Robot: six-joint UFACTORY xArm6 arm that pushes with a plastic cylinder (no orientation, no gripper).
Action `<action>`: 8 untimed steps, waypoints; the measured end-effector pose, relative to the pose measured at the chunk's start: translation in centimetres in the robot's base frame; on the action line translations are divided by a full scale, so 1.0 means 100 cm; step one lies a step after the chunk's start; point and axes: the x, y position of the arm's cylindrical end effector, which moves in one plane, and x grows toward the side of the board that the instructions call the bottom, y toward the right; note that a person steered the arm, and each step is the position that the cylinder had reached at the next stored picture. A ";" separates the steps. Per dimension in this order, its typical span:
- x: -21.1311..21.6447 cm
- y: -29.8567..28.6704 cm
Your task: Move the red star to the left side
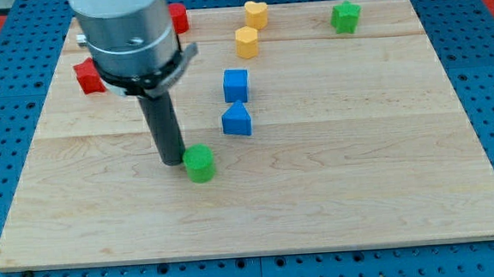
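The red star [89, 77] lies near the view's left edge of the wooden board [319, 194], partly behind the arm's body. My tip [173, 163] rests on the board below and to the right of it, touching or almost touching the left side of a green cylinder [200, 164]. A second red block [177, 18] sits at the view's top, partly hidden behind the arm.
A blue cube [236, 85] and a blue block with a pointed top [237, 120] stand right of the rod. Two yellow blocks [256, 15] [247, 42] sit at the top centre. A green block [345, 16] sits at the top right.
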 end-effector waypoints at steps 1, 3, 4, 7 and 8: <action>0.006 -0.016; -0.096 0.007; -0.160 0.001; -0.176 -0.166; -0.164 -0.143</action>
